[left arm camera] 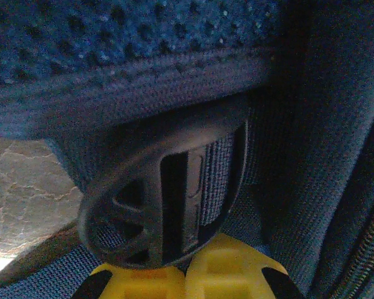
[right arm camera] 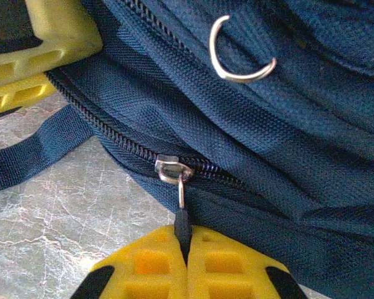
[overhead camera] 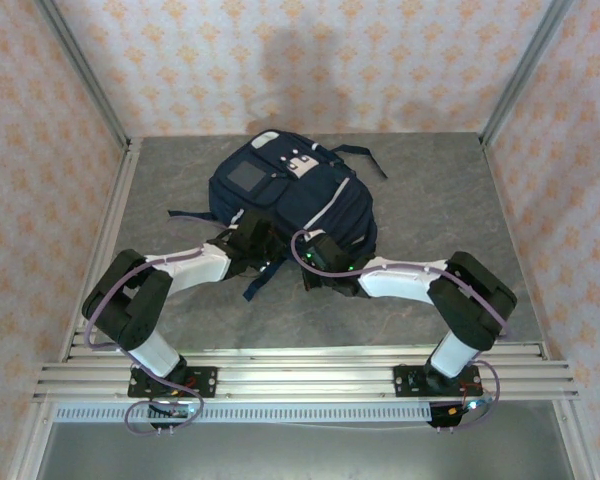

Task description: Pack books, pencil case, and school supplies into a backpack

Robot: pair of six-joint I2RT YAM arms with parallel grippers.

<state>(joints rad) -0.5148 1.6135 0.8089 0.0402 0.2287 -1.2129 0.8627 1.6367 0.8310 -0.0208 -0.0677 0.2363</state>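
The navy backpack [overhead camera: 290,195] lies flat in the middle of the table, with both grippers at its near edge. My left gripper [left arm camera: 186,265] is shut, its yellow tips pinching the lower rim of a dark plastic strap buckle [left arm camera: 165,205] under the mesh padding. In the right wrist view, my right gripper [right arm camera: 184,240] is shut on the black zipper pull [right arm camera: 182,223], which hangs from the metal slider [right arm camera: 172,169]. The left gripper's yellow fingers [right arm camera: 50,43] press on the bag just left of that zipper. The books, pencil case and school supplies are out of view.
The grey marbled table [overhead camera: 450,200] is walled by patterned panels on three sides. An aluminium rail [overhead camera: 300,365] carries the arm bases at the near edge. A loose navy strap [right arm camera: 31,152] lies on the table, and a metal ring [right arm camera: 237,59] sits on the bag.
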